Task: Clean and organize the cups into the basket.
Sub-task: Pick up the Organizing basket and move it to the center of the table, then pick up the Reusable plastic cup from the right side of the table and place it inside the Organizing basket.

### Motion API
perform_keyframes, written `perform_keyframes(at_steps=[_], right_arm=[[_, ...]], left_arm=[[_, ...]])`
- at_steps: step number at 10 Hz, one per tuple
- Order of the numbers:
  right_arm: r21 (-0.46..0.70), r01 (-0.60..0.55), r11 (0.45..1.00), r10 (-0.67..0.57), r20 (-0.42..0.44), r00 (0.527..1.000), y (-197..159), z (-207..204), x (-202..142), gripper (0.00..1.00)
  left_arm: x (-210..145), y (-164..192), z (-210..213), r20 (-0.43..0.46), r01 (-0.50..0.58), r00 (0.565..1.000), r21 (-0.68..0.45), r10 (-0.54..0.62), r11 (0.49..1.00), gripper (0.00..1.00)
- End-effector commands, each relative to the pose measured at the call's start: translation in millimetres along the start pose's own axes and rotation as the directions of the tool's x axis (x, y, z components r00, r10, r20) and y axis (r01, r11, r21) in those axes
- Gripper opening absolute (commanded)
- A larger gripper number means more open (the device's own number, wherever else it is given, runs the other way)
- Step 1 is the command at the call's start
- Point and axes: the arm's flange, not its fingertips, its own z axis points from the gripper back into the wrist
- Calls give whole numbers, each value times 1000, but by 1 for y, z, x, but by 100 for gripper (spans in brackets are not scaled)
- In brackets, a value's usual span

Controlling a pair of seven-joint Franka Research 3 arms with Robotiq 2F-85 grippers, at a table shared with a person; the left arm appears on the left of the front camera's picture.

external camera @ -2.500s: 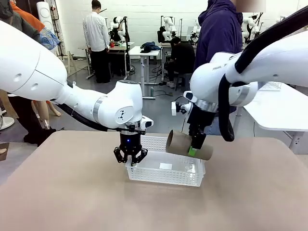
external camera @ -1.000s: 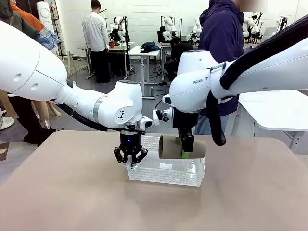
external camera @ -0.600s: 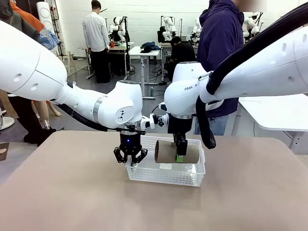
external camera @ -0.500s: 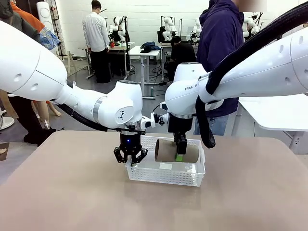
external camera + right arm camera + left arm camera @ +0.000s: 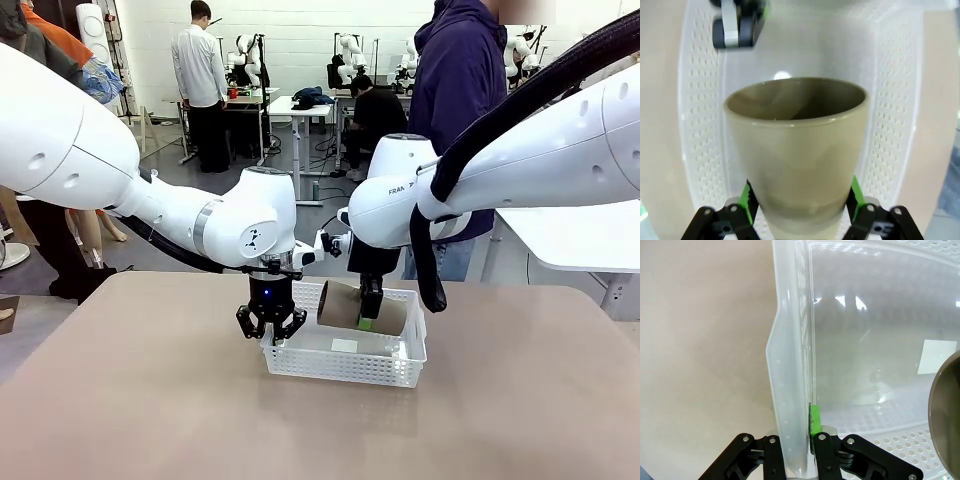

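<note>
The white lattice basket point(image 5: 345, 362) sits mid-table. My left gripper point(image 5: 271, 326) is shut on the rim of the basket's left end wall point(image 5: 790, 390), one green pad point(image 5: 815, 420) pressed on its inner face. A brown cup point(image 5: 362, 308) lies on its side in my right gripper point(image 5: 366, 318), which is shut on it just above the basket's far part, mouth toward the left. In the right wrist view the brown cup point(image 5: 797, 150) fills the middle, green pads point(image 5: 854, 197) on both flanks, the basket floor point(image 5: 790, 50) beneath. The cup's rim point(image 5: 945, 420) edges into the left wrist view.
The tan table point(image 5: 150, 400) spreads wide to the left, right and front of the basket. A person in a dark hoodie point(image 5: 455, 90) stands at the far edge behind my right arm. A white label point(image 5: 936, 357) lies on the basket floor.
My right gripper has carried the brown cup leftward and down from the basket's right end to just over its far middle. The left gripper has kept its hold on the rim.
</note>
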Motion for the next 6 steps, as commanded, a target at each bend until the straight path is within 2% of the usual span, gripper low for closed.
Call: perform_keyframes(at_steps=[1, 4, 6], right_arm=[[-34, 24, 999, -22, 82, 996, 15, 4, -12, 84], [-16, 65, 998, -63, 103, 993, 15, 6, -24, 84], [1, 81, 997, -81, 87, 993, 21, 11, -32, 84]], left_arm=[[-1, 2, -1, 6, 9, 1000, 0, -9, 1000, 0], [-1, 2, -1, 6, 9, 1000, 0, -9, 1000, 0], [-1, 2, -1, 6, 9, 1000, 0, -9, 1000, 0]])
